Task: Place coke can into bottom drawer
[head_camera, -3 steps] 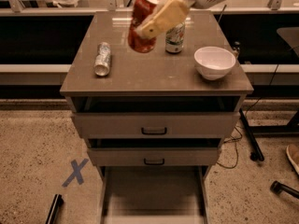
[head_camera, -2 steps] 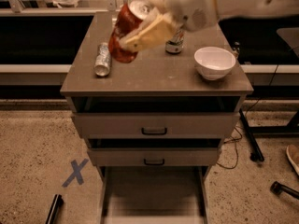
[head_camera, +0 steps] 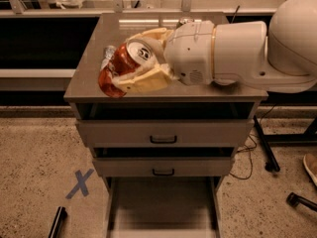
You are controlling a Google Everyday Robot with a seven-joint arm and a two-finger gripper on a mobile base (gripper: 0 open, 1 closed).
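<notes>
The gripper (head_camera: pixel 130 59) was positioned above the front-left part of the cabinet top (head_camera: pixel 115 25), at the end of the white arm (head_camera: pixel 240 48) that reached in from the right. Its two cream fingers (head_camera: pixel 144 78) were clamped on the coke can (head_camera: pixel 116 69), one above the can and one below it. The can was held tilted: its silver top faced up and to the right, towards the wrist, and its red base pointed down and to the left, beyond the fingertips. The can was clear of the cabinet surface.

The bottom drawer (head_camera: pixel 163 205) stood pulled out at floor level, directly below and in front of the two closed upper drawers (head_camera: pixel 163 133). A silver can (head_camera: pixel 107 52) lay on the cabinet top, partly hidden behind the held can.
</notes>
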